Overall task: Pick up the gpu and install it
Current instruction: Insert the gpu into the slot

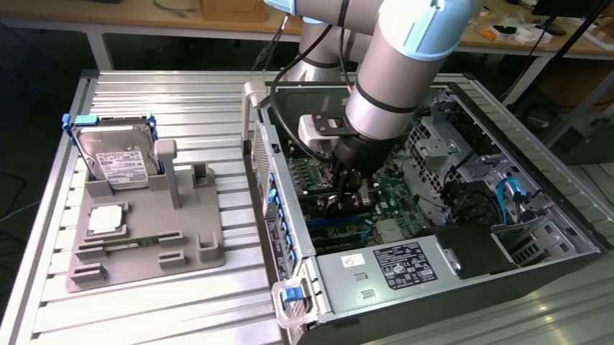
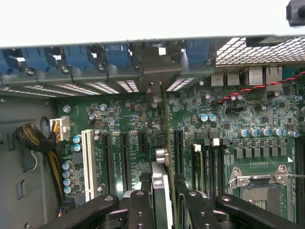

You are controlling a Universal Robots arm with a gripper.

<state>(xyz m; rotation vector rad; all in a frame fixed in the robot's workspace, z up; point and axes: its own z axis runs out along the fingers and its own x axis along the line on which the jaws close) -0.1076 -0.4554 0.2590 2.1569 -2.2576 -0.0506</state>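
My gripper [image 1: 347, 188] is down inside the open computer case [image 1: 287, 215], over the green motherboard [image 2: 228, 129]. It is shut on the gpu [image 2: 162, 183], which shows edge-on as a thin upright card between the two black fingers [image 2: 140, 205]. The card's far end with the metal bracket [image 2: 155, 71] reaches the rear slot openings of the case. The card stands between the black expansion slots [image 2: 125, 162], in line with them. I cannot tell whether its lower edge touches a slot. In the exterior view the card is mostly hidden under the wrist.
A white slot [image 2: 87, 162], capacitors and a braided cable bundle [image 2: 33, 138] lie to one side of the card, memory slots and the processor socket [image 2: 257, 186] to the other. Outside the case, a grey fixture [image 1: 144, 251] holds a hard drive [image 1: 120, 162] and a memory stick [image 1: 129, 243].
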